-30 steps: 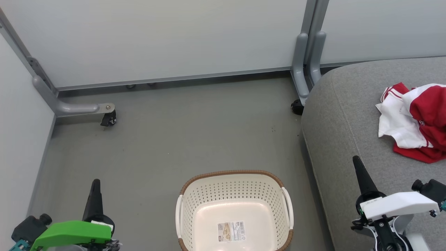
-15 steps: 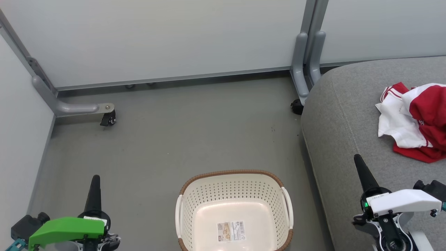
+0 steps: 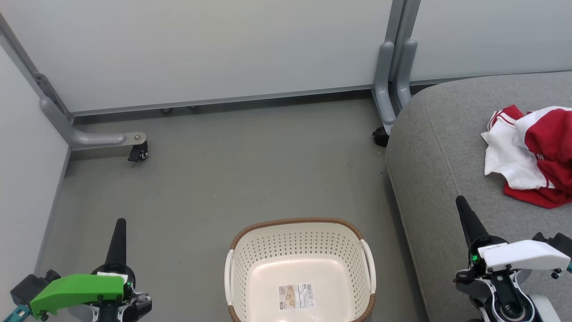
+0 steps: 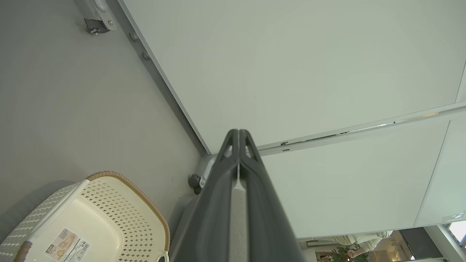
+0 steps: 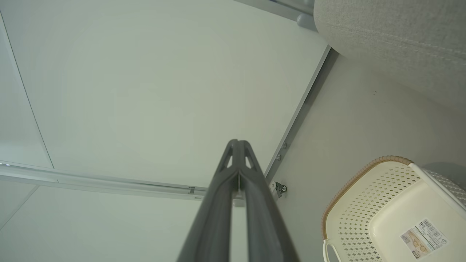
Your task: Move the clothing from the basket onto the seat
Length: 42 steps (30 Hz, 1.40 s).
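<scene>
The dark-fingered left claw and right claw are hanging pressed together, gripping nothing. The red-and-white fabric clothing is lying on the grey woven seat; the cream perforated basket is sitting empty — seemingly finishing, needing only arm parking.

sticker in basket, barcode, print too small to read

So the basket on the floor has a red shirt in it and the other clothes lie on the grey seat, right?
No: the basket holds no shirt, just a label sticker on its base, as the head view shows. The clothing does lie on the grey seat.
</scene>
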### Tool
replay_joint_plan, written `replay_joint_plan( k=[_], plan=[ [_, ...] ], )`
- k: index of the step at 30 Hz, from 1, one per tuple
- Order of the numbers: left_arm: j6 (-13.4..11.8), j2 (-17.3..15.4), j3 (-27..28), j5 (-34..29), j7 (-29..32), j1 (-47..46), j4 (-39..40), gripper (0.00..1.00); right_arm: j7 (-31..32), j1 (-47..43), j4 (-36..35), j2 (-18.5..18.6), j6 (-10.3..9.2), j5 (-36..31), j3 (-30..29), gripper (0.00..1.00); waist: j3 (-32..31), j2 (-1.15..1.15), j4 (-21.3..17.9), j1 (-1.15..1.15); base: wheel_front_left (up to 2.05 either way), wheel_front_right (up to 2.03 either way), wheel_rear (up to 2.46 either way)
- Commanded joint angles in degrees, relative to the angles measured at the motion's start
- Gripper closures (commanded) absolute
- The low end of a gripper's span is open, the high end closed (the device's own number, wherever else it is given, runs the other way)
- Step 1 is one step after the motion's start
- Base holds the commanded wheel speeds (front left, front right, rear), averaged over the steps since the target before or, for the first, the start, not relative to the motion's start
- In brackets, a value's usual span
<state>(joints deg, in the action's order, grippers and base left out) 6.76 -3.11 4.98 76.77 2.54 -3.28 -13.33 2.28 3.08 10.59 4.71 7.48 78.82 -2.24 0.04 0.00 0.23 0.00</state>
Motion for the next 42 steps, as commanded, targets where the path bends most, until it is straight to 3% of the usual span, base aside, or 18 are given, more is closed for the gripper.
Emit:
replay_joint_plan(
  k=[1, 35, 42],
  plan=[
    [0.3, -0.1, 0.2, 1.5, 0.4, -1.4, 0.1, 1.0, 0.2, 1.3, 0.0, 0.2, 0.03, 1.4, -0.2, 1.0, 0.0, 0.0, 0.0, 0.0, 0.0, 0.0, 0.0],
    [0.9, 0.2, 1.7, 15.7, 4.1, -3.4, -0.8, 1.0, 2.5, 3.3, 3.4, -0.2, 0.02, 15.5, -2.1, 1.0, 0.1, 0.0, -0.2, 0.0, 0.0, 0.0, 0.0],
    [0.9, 0.2, 1.7, 15.7, 4.2, -3.3, -0.8, 1.0, 2.7, 3.2, 3.5, -0.3, 0.02, 15.3, -2.3, 1.0, 0.1, 0.0, -0.2, 0.0, 0.0, 0.0, 0.0]
  ],
)
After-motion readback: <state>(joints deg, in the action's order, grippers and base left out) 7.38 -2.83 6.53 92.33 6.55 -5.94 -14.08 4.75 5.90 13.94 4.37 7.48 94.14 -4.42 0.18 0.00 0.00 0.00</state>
